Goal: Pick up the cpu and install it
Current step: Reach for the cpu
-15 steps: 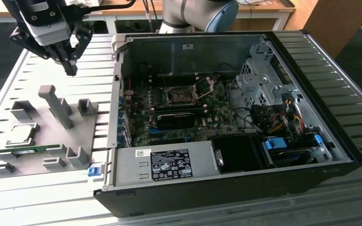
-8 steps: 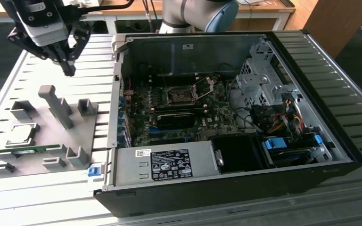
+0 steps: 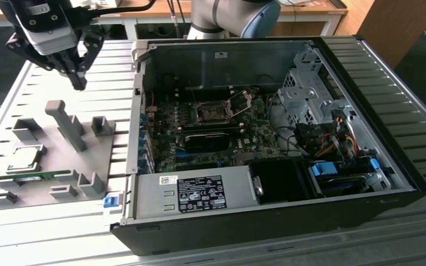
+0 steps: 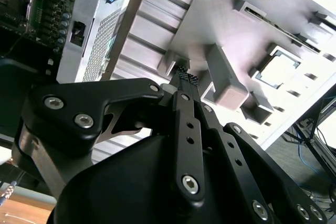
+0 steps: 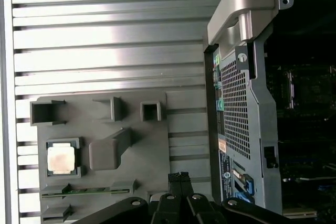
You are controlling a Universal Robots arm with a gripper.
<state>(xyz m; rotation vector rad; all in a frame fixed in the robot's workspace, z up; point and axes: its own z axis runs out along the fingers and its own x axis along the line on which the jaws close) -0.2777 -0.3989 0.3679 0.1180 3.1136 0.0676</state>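
Note:
The cpu (image 3: 22,158) is a small silver square lying in a pocket of the grey fixture plate (image 3: 65,166), at the exterior view's left. It also appears in the first wrist view as the cpu (image 5: 61,158) and in the second as the cpu (image 4: 278,69). My gripper (image 3: 77,83) hangs above the far end of the plate, well apart from the chip, with its fingertips (image 5: 181,178) pressed together and nothing between them; the gripper (image 4: 184,80) looks the same in the second wrist view. In the open computer case, the motherboard socket (image 3: 213,113) sits uncovered with its retaining frame (image 3: 243,98) lifted.
A green memory stick (image 3: 28,177) lies in a slot beside the cpu. Grey fixture blocks (image 3: 69,124) stand up from the plate. The case wall (image 3: 135,111) rises between plate and motherboard. A power supply (image 3: 191,194) and a drive bay (image 3: 331,138) fill the case's near side.

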